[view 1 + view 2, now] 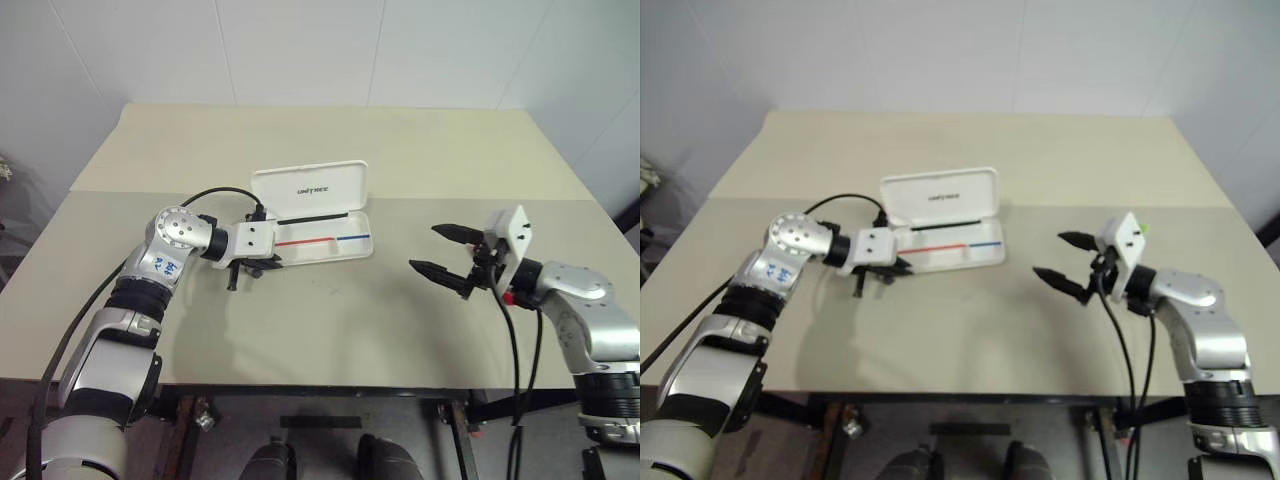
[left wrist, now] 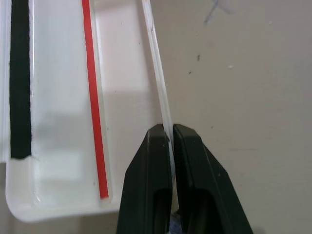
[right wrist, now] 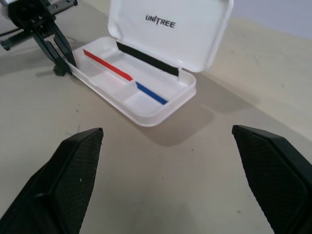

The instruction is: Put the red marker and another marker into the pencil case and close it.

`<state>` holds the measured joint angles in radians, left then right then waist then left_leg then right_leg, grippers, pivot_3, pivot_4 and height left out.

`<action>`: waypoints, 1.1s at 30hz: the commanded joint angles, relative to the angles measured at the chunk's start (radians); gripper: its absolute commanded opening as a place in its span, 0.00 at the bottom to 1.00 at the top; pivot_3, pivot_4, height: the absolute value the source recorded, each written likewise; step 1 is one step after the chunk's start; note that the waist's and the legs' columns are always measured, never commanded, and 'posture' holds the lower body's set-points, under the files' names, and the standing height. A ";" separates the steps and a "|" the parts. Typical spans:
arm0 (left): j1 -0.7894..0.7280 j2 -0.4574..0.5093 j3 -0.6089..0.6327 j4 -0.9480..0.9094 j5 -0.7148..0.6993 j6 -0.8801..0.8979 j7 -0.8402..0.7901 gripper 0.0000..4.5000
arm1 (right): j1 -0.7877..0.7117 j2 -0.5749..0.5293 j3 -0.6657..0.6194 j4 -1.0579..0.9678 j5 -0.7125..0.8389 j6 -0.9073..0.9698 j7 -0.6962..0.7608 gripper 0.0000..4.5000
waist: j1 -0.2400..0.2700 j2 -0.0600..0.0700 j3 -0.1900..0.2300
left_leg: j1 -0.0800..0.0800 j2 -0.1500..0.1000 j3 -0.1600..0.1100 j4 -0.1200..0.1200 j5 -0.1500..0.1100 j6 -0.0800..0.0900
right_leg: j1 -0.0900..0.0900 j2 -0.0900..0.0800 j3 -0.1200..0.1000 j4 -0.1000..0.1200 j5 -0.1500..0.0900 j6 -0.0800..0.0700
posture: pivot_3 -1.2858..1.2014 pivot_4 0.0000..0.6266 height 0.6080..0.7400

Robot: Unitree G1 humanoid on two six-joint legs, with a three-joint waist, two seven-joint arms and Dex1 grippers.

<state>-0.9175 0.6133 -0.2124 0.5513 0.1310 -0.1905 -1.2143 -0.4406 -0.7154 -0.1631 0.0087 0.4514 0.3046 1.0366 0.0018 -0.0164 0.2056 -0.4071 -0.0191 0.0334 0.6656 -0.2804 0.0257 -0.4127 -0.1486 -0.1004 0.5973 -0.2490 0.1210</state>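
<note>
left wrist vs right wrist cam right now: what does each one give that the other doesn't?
Left wrist: close-up of the left tool shut on the thin front rim of the pencil case, with a bare tray corner.

Right wrist: the whole case, lid up with its UNITREE lettering, the blue stripe and tray dividers, plus the right tool open above bare table, apart from the case.

Both: the left tool on the case's rim, the red stripe, the black strip, the beige table. No marker lies in the tray parts shown.

Even overhead light, soft shadows on table (image 1: 330,330), slight blur.
</note>
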 commanded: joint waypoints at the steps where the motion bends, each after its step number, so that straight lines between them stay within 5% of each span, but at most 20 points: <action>1: 0.062 0.026 0.031 -0.234 -0.072 0.098 -0.016 0.00 | 0.019 -0.060 -0.036 -0.027 0.027 -0.021 0.074 1.00 | 0.000 0.000 0.000 | 0.000 0.000 0.000 0.000 0.000 0.000 | 0.000 0.000 0.000 0.000 0.000 0.000 | 0.52 0.24 1.00; 7: 0.180 0.040 0.005 -0.462 -0.088 0.205 -0.015 0.00 | 0.058 -0.157 -0.053 0.017 0.001 -0.054 0.153 1.00 | 0.001 0.000 0.000 | 0.001 0.000 0.001 0.001 0.000 0.000 | 0.001 0.000 0.002 0.000 0.001 0.000 | 0.52 0.24 1.00; 13: 0.223 0.011 -0.051 -0.507 -0.075 0.228 -0.013 0.00 | 0.056 -0.141 -0.057 0.012 0.002 -0.060 0.102 1.00 | 0.004 0.000 0.000 | 0.002 0.000 0.002 0.001 0.000 0.000 | 0.001 0.000 0.004 0.000 0.002 0.001 | 0.52 0.24 1.00; 33: 0.042 -0.170 -0.173 -0.142 0.001 0.079 0.028 0.00 | 0.141 -0.128 -0.092 -0.085 0.013 -0.031 0.003 1.00 | 0.035 0.001 0.000 | 0.002 -0.001 0.004 0.007 -0.002 0.004 | 0.003 0.000 0.006 -0.003 0.006 0.003 | 0.52 0.24 1.00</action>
<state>-0.8431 0.4621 -0.3774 0.4029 0.1264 -0.0875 -1.2037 -0.3018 -0.8238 -0.2077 -0.0383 0.4443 0.2707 1.0464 0.0369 -0.0157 0.2054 -0.4061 -0.0197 0.0367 0.6745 -0.2826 0.0311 -0.4096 -0.1488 -0.0948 0.5936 -0.2418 0.1245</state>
